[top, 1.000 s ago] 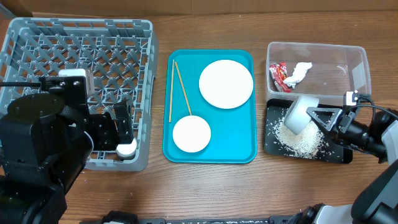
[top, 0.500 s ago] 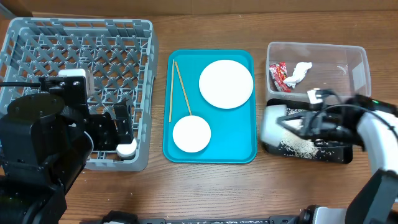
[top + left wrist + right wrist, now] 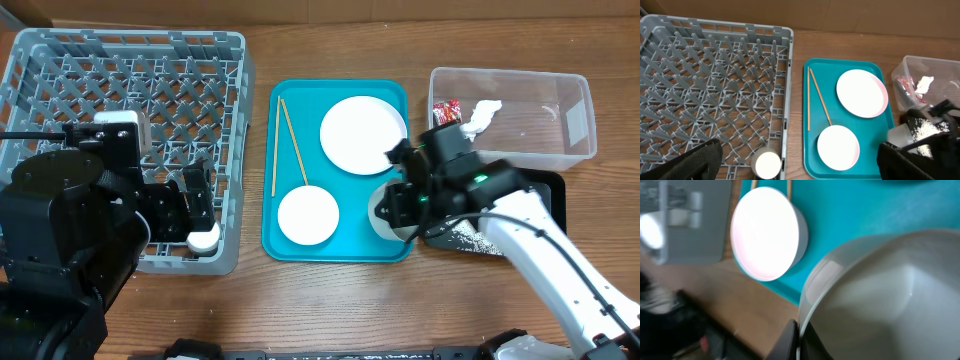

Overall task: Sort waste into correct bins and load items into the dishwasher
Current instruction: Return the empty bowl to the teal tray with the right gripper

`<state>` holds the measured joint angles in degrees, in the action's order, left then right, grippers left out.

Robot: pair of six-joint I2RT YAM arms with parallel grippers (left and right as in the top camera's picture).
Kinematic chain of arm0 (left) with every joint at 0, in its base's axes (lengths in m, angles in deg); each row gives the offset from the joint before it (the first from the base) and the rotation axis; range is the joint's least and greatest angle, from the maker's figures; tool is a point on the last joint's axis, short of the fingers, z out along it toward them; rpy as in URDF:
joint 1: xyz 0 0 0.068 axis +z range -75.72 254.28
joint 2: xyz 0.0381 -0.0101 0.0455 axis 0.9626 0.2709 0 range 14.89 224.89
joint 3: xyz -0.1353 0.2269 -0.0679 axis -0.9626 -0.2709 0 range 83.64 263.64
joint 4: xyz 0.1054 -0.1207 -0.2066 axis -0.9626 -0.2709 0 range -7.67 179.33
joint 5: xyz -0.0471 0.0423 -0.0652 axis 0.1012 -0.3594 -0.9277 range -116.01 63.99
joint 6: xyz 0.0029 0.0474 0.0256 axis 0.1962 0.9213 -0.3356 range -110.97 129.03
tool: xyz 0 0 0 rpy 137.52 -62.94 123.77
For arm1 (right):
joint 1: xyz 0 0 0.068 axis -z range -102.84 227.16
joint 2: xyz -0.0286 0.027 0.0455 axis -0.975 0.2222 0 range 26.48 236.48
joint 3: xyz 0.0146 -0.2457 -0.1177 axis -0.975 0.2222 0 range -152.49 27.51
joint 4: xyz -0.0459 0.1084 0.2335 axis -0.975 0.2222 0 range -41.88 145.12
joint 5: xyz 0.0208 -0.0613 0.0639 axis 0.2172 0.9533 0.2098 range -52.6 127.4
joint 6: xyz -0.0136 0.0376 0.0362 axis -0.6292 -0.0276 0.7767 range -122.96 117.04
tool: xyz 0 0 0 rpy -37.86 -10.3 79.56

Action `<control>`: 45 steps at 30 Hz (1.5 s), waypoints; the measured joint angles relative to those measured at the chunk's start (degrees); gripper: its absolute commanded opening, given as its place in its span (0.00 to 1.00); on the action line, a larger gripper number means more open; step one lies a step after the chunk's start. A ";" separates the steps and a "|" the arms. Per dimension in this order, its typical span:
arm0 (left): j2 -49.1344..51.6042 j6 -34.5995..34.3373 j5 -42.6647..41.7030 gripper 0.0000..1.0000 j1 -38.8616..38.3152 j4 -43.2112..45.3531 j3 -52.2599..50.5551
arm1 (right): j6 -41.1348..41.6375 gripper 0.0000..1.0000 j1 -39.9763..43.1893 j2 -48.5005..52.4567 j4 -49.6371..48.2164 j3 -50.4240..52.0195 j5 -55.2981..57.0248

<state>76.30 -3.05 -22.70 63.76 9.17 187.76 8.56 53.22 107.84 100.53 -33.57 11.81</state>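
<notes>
Right gripper (image 3: 797, 339) clamps white bowl (image 3: 890, 295) over tray (image 3: 355, 242) edge.

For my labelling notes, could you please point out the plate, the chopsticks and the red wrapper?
plate (image 3: 363, 134), overhead view, centre of its face.
chopsticks (image 3: 293, 143), overhead view, middle of the slanted stick.
red wrapper (image 3: 447, 109), overhead view, its crinkled upper part.

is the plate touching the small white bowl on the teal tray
Apart. The overhead view shows a strip of bare teal tray between the plate and the small white bowl.
</notes>
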 measured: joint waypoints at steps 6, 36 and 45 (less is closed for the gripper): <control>0.00 0.00 -0.02 1.00 0.00 0.00 0.00 | 7.96 0.04 -9.94 2.78 -5.92 0.00 16.83; 0.00 0.00 0.00 0.99 0.00 0.00 0.00 | 7.87 0.54 -11.67 2.01 -4.96 -4.87 17.40; 0.00 0.00 0.00 1.00 0.00 0.00 0.00 | 7.96 1.00 -11.67 -17.53 -6.80 -9.94 18.53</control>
<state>76.30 -3.05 -22.70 63.76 9.17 187.76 16.52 41.55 90.32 93.73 -43.52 30.35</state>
